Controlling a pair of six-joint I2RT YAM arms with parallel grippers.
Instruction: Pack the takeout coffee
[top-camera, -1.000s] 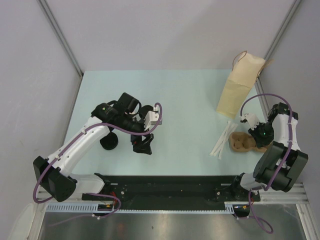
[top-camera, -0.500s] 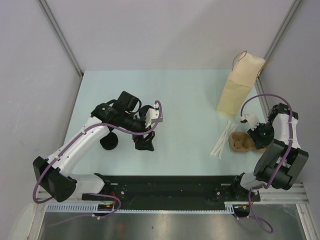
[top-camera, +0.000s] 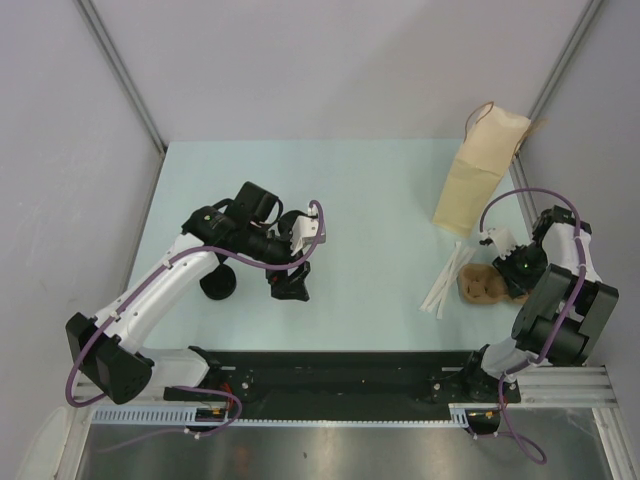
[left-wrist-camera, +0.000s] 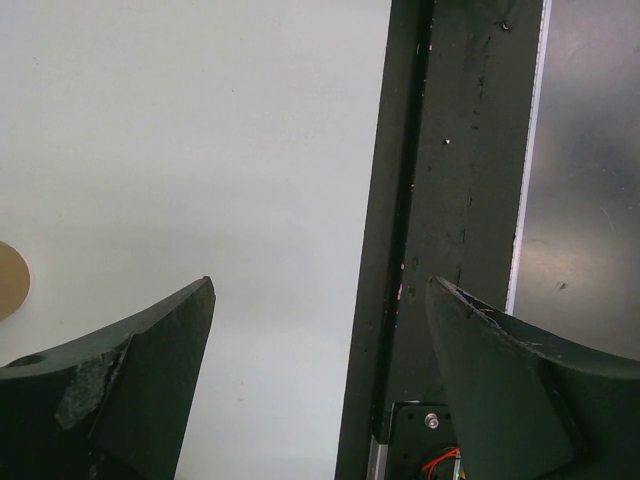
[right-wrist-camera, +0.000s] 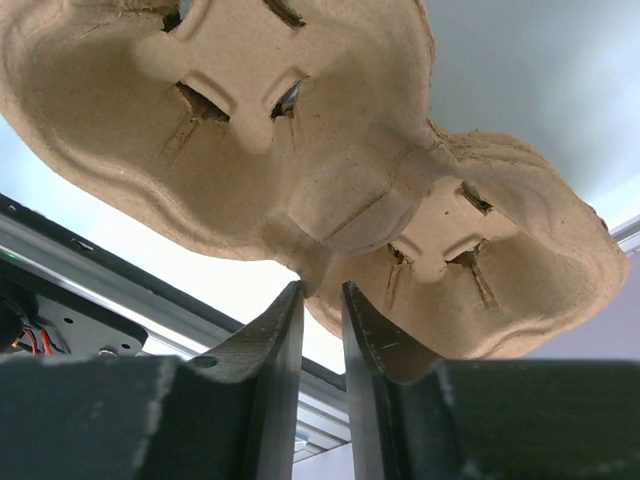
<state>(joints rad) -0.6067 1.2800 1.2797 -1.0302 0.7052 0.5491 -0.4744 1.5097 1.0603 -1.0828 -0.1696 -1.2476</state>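
Observation:
One of two takeout coffee cups (top-camera: 218, 284) stands on the table under my left arm, and only its round black lid shows. My left gripper (top-camera: 290, 284) hangs open and empty to the right of it, apart from it. In the left wrist view the gripper (left-wrist-camera: 320, 283) has wide jaws over bare table, and a tan round sliver (left-wrist-camera: 8, 280) sits at the left edge. My right gripper (right-wrist-camera: 322, 288) is slightly open at the rim of the brown moulded-pulp cup tray (right-wrist-camera: 300, 150). The tray (top-camera: 480, 285) sits at the right in the top view. The other cup's black lid shows behind my left gripper.
The tall tan paper bag (top-camera: 478, 178) stands at the back right. A few white strips (top-camera: 447, 276) lie on the table between the bag and the tray. The black base rail (left-wrist-camera: 450, 200) runs along the near table edge.
My left gripper has drifted slightly away from the near edge. The right arm has shifted a little, its fingers now slightly open.

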